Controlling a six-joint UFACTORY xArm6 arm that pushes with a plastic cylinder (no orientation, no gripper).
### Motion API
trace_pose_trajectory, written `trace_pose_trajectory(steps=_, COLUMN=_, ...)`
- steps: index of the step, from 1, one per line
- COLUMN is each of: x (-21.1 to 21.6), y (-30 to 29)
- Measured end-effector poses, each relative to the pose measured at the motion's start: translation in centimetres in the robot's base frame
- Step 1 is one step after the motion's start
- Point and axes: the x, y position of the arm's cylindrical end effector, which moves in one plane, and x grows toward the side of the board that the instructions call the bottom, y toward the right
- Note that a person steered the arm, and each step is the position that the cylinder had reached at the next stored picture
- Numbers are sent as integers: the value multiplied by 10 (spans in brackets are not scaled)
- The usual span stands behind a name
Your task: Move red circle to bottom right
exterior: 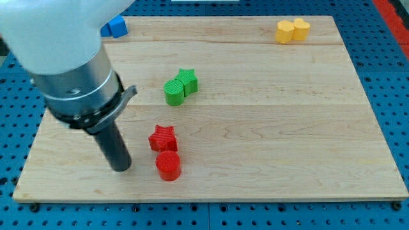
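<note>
Nearest the view's bottom, the red circle (169, 165) sits on the wooden board (268, 147), left of the middle and close to the bottom edge. It is a short cylinder with a ribbed, layered side, like printed plastic. My tip (121, 168) rests on the board just to the view's left of it, apart from it by a narrow gap. The rod is straight, dark and smooth, with nothing clamped or held (it has no jaws to open or close). Above it sits a grey metal collar with a black ring, under a large pale housing (51, 32) that fills the view's top left.

The red star (162, 137) lies just above the red circle, touching it or very nearly so.

Further up, near the middle, a green cylinder (173, 91) and a green star (187, 80) stand pressed together, both ribbed in the same way.

At the view's top, a blue block (116, 26) peeks out beside the housing; its shape cannot be made out. At the top right, two yellow blocks (292, 30) touch each other, one a hexagon, the other a heart.

The board is pale wood with long grain lines, resting on a blue perforated surface (383, 76). No writing or labels can be read anywhere.
</note>
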Motion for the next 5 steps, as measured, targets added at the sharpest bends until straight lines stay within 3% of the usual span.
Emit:
trace_pose_trajectory(steps=1, x=-1, y=85)
trace_pose_trajectory(steps=2, x=-1, y=97)
trace_pose_trajectory(steps=3, x=2, y=17)
trace_pose_trajectory(steps=4, x=32, y=10)
trace_pose_trajectory(steps=5, x=43, y=75)
